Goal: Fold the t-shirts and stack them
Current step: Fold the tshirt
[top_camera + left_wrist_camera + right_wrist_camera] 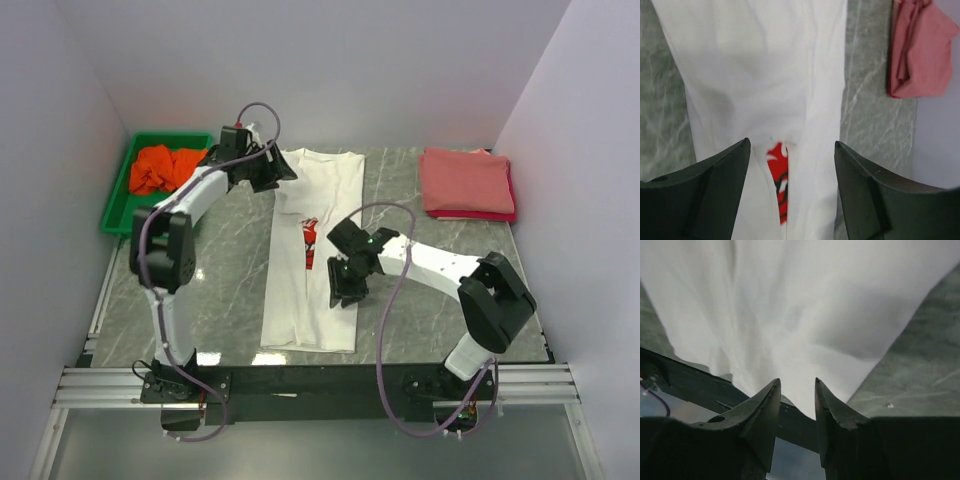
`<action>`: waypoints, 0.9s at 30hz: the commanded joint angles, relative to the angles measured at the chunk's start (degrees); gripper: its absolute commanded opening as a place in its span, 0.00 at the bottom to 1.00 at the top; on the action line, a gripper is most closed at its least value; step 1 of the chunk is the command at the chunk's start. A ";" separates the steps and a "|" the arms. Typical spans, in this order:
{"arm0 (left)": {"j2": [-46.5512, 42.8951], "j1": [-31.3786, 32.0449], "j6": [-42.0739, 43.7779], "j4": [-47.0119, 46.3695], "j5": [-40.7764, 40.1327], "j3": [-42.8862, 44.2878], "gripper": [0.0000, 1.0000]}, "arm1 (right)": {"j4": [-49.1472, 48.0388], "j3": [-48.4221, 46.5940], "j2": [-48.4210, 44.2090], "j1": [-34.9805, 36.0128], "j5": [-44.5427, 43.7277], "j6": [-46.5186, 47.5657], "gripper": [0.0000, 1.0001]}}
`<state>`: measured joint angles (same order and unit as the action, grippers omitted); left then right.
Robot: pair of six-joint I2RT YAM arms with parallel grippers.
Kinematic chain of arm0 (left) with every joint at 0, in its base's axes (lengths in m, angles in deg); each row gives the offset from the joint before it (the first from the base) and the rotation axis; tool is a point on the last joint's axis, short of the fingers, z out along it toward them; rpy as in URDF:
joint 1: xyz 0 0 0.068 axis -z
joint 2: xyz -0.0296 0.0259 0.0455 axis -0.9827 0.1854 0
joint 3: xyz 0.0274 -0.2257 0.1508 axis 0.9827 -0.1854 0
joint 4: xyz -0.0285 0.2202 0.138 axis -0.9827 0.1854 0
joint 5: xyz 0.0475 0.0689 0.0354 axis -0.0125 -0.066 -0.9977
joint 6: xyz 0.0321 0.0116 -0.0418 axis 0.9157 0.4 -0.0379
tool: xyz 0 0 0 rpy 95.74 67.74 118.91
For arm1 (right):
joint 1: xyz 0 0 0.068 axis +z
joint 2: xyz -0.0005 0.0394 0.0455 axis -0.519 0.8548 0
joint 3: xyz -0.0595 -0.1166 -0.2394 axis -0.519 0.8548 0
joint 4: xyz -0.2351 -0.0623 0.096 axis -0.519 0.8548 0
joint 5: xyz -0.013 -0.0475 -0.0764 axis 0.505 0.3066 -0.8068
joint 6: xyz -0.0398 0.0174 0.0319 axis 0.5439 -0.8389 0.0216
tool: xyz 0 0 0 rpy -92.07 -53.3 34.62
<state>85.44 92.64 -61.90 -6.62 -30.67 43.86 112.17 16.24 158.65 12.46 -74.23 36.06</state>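
So the white cotton t-shirt [325, 200] with the red chest print [309, 240] lies mid-table, folded lengthwise into a long narrow strip, with the print peeking through the gap between the flaps. The left pincer [272, 170] sits over the collar end, fingers spread wide and gripping nothing. The right pincer [345, 288] is at the strip's right edge lower down, tips only slightly parted, no cloth in them.

The folded salmon-pink t-shirt [468, 182] is stacked on a red t-shirt [490, 215] at the far right of the grey marble table [430, 300]. A crumpled orange t-shirt [165, 168] sits in the green plastic tray [118, 205] far left.
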 commanded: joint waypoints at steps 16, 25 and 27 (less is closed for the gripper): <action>-41.79 2.76 11.15 24.48 -4.95 -45.21 0.73 | 1.83 14.07 -8.08 8.04 -4.45 -10.73 0.43; -45.32 3.81 11.77 27.65 -2.76 -50.40 0.74 | -1.25 16.44 -6.68 9.01 -0.32 -10.29 0.42; -45.50 4.43 11.68 27.65 -2.67 -51.80 0.74 | -1.95 16.79 -6.15 9.71 0.83 -10.20 0.42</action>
<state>40.83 96.05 -51.01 19.97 -35.39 -6.02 112.02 32.44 152.55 20.96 -75.54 26.03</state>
